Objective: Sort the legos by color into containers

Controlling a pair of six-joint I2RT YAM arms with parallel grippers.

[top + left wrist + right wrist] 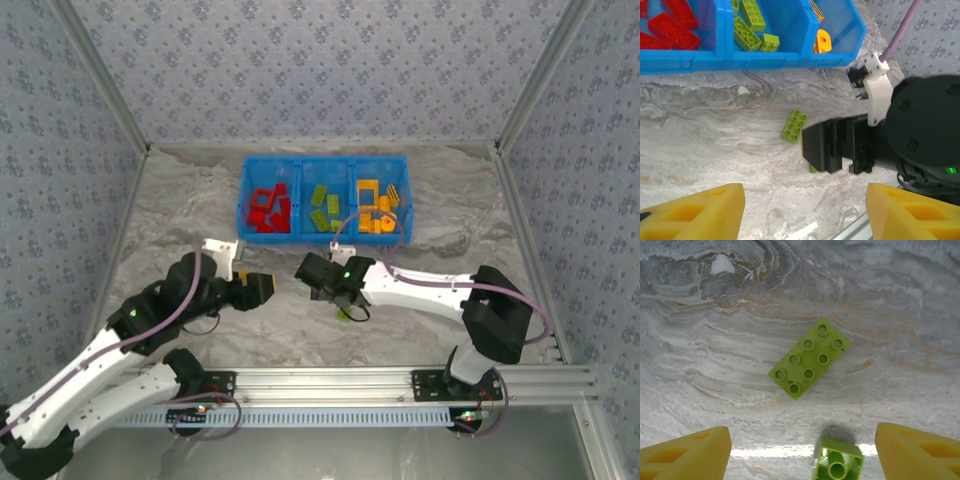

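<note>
Both the left gripper [805, 210] and right gripper [802, 440] gaped empty over my veined grey tabletop [715, 340]. Two glossy lime legos [794, 126], a studded plate [809, 359] and a squat block [838, 465], lay under the right; beyond stood blue plastic containers [322, 160] and patterned walls [320, 70].

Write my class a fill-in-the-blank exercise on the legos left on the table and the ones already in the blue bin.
1. The flat plate on the table has ___ studs.
2. It and the small brick near it are both ___.
3. Seen from above, the red legos lie in the ___ compartment of the blue bin.
4. The right gripper has its fingers ___, holding nothing.
Missing words: eight; green; left; open.
</note>
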